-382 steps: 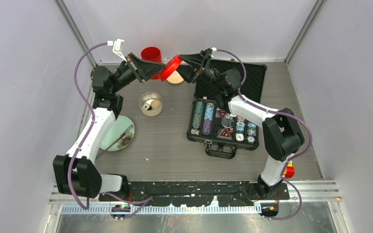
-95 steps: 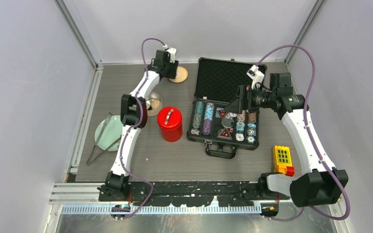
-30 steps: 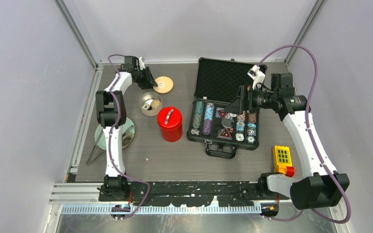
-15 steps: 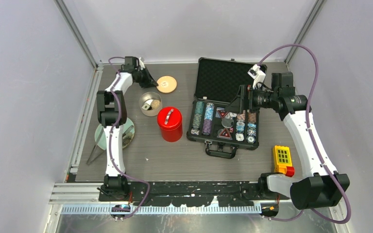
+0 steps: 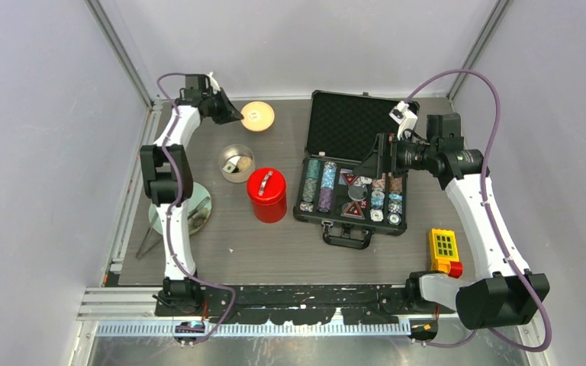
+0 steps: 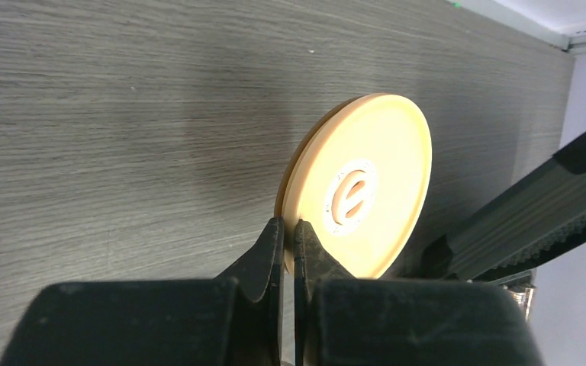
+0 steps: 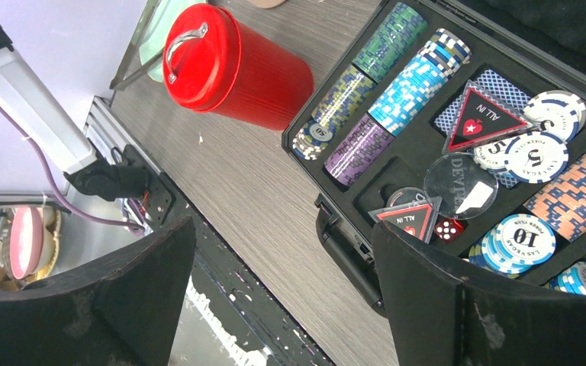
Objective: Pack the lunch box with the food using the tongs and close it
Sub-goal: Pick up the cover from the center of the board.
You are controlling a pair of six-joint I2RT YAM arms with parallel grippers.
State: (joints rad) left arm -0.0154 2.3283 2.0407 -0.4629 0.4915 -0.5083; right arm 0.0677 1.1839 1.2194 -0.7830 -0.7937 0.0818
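Nearby, red canister (image 5: 267, 195) beside lunch box (image 5: 236, 162).

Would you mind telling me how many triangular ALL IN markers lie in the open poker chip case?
2. One ALL IN marker lies beside the blue chip stacks; the other sits next to the red die. Others may be hidden.

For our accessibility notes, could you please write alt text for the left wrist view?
The left gripper pinches the rim of a round cream lid, holding it up roughly flat, with the grey wood-grain table behind it.
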